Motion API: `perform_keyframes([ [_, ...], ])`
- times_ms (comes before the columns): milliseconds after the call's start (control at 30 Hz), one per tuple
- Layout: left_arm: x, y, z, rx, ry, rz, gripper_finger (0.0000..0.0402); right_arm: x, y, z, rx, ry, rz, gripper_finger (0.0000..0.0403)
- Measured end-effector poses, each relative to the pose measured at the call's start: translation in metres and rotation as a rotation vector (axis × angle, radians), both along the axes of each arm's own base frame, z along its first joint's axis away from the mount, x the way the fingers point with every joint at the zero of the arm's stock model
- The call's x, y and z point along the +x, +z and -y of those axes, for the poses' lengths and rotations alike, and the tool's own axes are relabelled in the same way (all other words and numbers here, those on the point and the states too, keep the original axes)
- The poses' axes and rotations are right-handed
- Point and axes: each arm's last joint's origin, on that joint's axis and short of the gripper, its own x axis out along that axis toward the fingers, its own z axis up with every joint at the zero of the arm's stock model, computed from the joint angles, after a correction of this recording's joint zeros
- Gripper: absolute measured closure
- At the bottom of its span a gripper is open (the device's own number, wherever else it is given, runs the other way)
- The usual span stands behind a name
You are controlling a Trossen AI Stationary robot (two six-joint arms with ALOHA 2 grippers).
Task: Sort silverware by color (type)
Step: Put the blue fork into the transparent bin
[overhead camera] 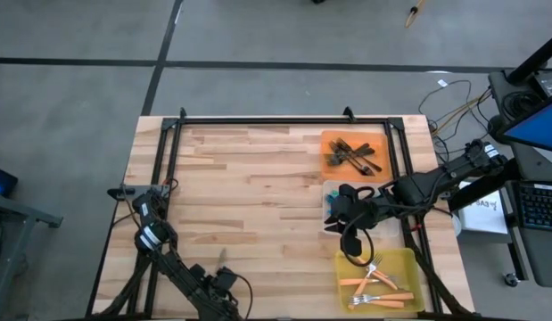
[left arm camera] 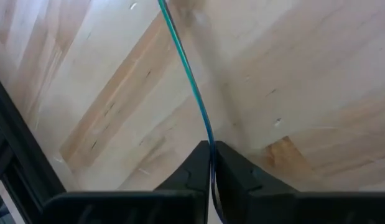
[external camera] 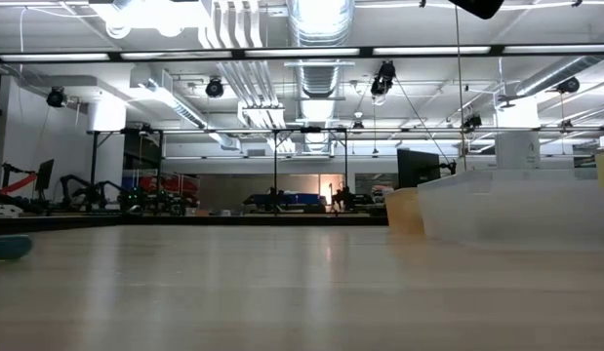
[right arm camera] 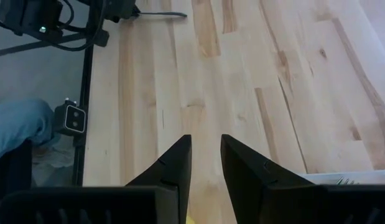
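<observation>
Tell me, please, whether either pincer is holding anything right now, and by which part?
Left pincer is shut on a thin teal piece of silverware, pinched at the fingertips. Right pincer, fingers apart over the table, holds nothing.

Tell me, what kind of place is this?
Probably a robotics lab or workshop: a wooden table with two robot arms, exposed ceiling ducts, and other machines standing on the floor behind.

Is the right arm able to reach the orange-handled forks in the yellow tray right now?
Probably yes. The right gripper hangs over the clear tray, beside the yellow tray; the orange-handled forks lie uncovered, nothing between.
</observation>
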Motion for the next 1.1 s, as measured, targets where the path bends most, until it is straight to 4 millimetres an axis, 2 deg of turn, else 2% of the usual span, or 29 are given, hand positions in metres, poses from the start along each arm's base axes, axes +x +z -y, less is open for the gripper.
perform_keyframes([
  [167, 0.002, 0.011, 0.002, 0.009, -0.008, 0.011, 0.0401, 0.0, 0.0, 0.0, 0.002, -0.002, -0.001, 0.0329],
  [300, 0.009, 0.031, 0.006, 0.034, -0.043, 0.097, 0.0401, -0.001, -0.001, -0.001, 0.022, -0.019, -0.018, 0.0332],
  [467, 0.026, 0.067, 0.014, 0.081, -0.121, 0.376, 0.0401, -0.006, -0.002, -0.008, 0.038, -0.003, -0.034, 0.0327],
  [600, 0.036, 0.096, 0.018, 0.157, -0.176, 0.626, 0.0401, -0.006, -0.006, -0.023, 0.064, 0.044, 0.005, 0.0319],
  [733, 0.043, 0.123, 0.019, 0.242, -0.241, 0.823, 0.0401, -0.004, -0.009, -0.044, 0.121, 0.116, 0.121, 0.0307],
  [867, 0.047, 0.143, 0.019, 0.337, -0.298, 0.97, 0.0401, -0.002, -0.009, -0.062, 0.19, 0.2, 0.319, 0.0292],
  [1100, 0.059, 0.151, 0.019, 0.499, -0.309, 1.196, 0.0402, 0.001, -0.012, -0.07, 0.254, 0.257, 0.653, 0.0264],
])
